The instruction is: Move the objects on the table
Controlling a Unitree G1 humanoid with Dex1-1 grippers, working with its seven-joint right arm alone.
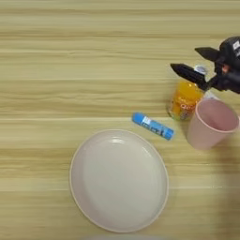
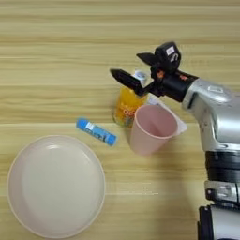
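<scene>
A small orange-drink bottle [image 2: 126, 105] with a white cap [image 2: 139, 75] stands upright on the table [image 1: 56, 70] at right of centre. A pale pink cup [image 2: 152, 129] stands upright right beside it on its near right side, seemingly touching. The wide pinkish-beige plate [image 1: 119, 180] lies empty at the near side, left of both. My right gripper [image 2: 125, 63] hovers over the bottle's top, open, with its two black fingers spread. The lower finger [image 2: 129, 79] crosses in front of the cap, and I cannot tell whether it touches.
A blue glue stick [image 1: 153, 126] lies slantwise between the plate and the bottle. A white flat piece [image 2: 180, 124] peeks out from under the cup's right side. My silver forearm [image 2: 213, 108] runs down the right edge.
</scene>
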